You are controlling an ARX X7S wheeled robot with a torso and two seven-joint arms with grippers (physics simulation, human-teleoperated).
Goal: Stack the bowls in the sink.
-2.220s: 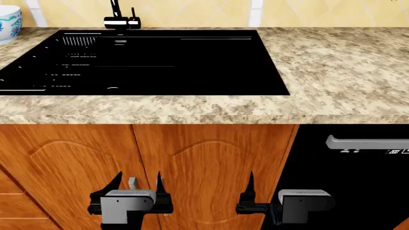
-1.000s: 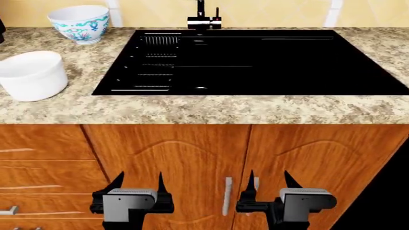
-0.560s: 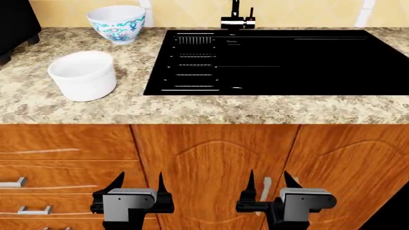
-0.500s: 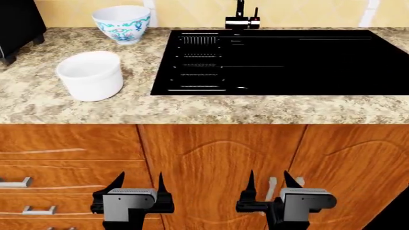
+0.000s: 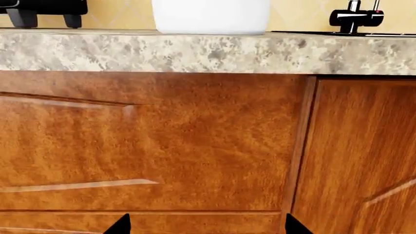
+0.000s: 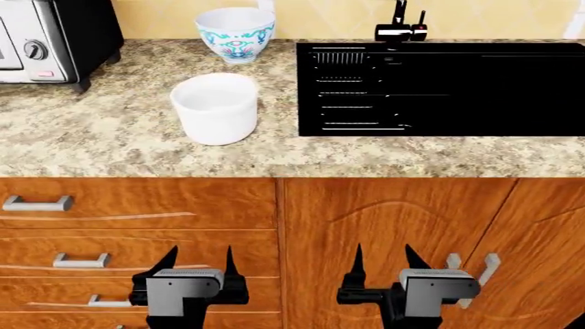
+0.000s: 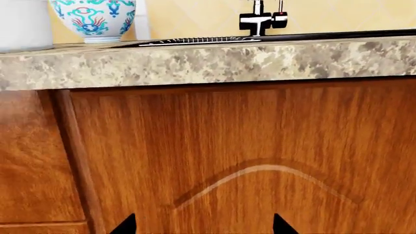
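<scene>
Round glazed bowls (image 6: pixel 216 106) on speckled granite counter (image 6: pixel 109 137), glossy rectangular sink (image 6: pixel 457 89)

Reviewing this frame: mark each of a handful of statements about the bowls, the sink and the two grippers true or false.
1. Both bowls already sit inside the glossy black rectangular sink. False: the plain white round bowl and the white bowl with the teal-and-red floral band stand on the speckled granite countertop, to the sink's left.
2. The floral bowl stands farther back than the plain one. True.
3. The left gripper holds the plain bowl. False: it is open and empty, low in front of the wooden drawers.
4. The right gripper is open and empty. True.
5. A toaster oven stands at the counter's left end. True.
</scene>
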